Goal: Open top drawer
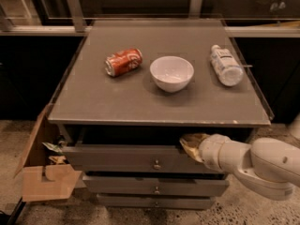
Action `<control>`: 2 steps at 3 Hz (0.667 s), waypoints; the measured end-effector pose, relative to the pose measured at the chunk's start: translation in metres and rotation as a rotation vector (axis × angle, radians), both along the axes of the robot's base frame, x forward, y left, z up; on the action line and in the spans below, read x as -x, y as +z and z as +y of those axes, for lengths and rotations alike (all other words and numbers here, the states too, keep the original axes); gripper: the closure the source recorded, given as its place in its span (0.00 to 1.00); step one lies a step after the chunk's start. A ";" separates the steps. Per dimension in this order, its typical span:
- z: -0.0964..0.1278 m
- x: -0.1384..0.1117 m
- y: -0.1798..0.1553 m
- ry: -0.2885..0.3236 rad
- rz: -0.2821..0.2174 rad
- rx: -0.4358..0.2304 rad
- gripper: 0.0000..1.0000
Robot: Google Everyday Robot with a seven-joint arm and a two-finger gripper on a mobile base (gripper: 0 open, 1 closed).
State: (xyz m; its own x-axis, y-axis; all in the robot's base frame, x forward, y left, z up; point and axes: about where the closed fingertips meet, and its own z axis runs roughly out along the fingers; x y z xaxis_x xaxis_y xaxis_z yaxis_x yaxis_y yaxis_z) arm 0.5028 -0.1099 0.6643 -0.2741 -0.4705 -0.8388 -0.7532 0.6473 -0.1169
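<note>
The top drawer (122,159) is the widest grey front under the tabletop, with a small round metal knob (156,164) at its centre. It stands pulled out a little, with a dark gap above its top edge. My gripper (189,143) sits at the drawer's upper right edge, reaching into that gap from the right. The white arm (253,163) comes in from the lower right. A tan, crumpled thing shows at the gripper's tip.
On the grey tabletop (93,102) lie a red can (123,62) on its side, a white bowl (171,72) and a clear plastic bottle (225,65) on its side. Two narrower drawers (154,186) sit below. A cardboard box (44,172) stands at the left on the floor.
</note>
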 end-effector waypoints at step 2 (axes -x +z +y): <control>-0.004 0.014 0.002 0.001 0.018 -0.040 1.00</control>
